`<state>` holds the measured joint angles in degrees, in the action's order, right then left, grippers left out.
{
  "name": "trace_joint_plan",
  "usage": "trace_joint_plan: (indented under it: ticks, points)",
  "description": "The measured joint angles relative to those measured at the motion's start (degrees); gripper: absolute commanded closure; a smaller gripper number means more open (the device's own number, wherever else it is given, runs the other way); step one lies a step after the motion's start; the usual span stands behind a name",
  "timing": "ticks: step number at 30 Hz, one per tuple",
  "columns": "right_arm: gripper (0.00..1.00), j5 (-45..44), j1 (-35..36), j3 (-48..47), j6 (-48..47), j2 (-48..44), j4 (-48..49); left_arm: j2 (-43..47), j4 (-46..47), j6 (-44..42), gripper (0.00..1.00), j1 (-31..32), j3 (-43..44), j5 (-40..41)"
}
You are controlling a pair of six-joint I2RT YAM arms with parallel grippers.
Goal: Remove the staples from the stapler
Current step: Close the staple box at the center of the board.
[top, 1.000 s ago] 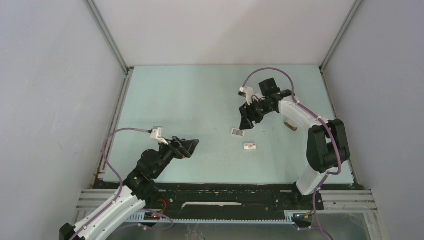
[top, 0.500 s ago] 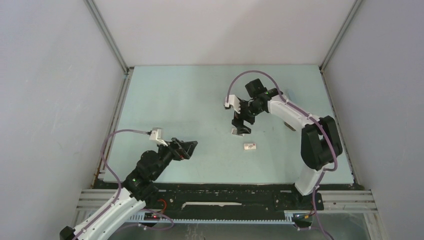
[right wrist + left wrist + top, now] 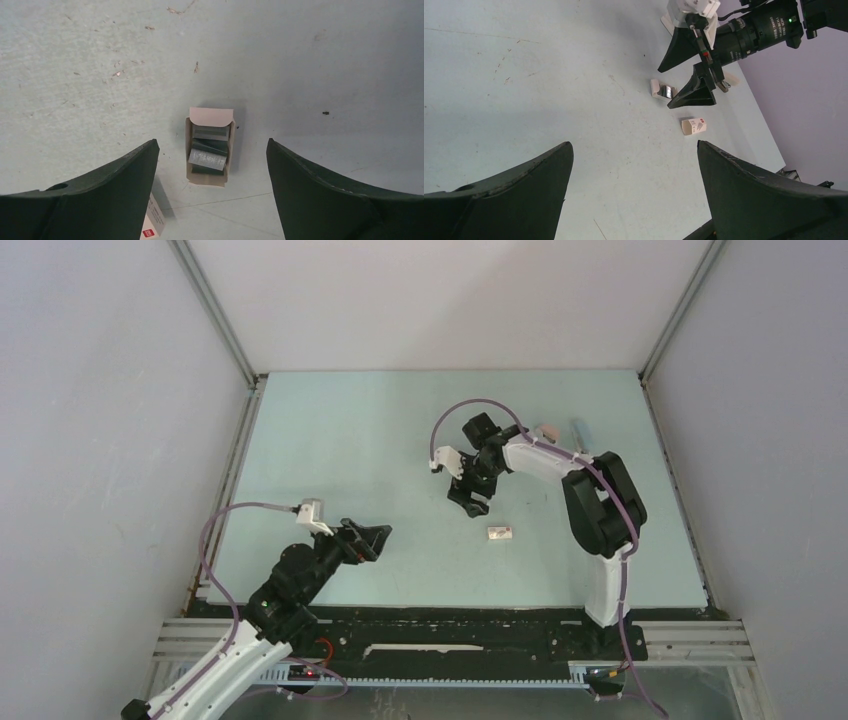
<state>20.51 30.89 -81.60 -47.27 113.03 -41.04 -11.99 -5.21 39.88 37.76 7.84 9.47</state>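
Right wrist view puts your right gripper, jaws wide and empty, above the staples lying in a small open cardboard box, the left gripper equally wide and idle, so unloading looks nearly done; come down and close on that box.

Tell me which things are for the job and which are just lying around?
For the job:
- staples, sitting in the open box
- right hand, open over them

Just lying about:
- white box with an open end
- left hand, open, holding nothing
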Motion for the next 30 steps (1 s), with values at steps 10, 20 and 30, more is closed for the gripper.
trace_joint_plan:
  ticks: [10, 20, 30]
  points:
    - [0.37, -2.86, 0.35, -0.55, 1.31, 2.47, -0.07, 0.92, -1.49, -0.04, 0.00, 0.00, 0.00, 0.07]
    - [0.65, -3.91, 1.01, -0.28, 1.75, 2.47, -0.28, 1.31, -1.88, -0.07, 0.00, 0.00, 0.00, 0.44]
    - [0.66, -4.48, 4.13, 0.55, 1.79, 1.77, 0.15, 2.99, -4.52, -1.20, 0.00, 0.00, 0.11, 1.09]
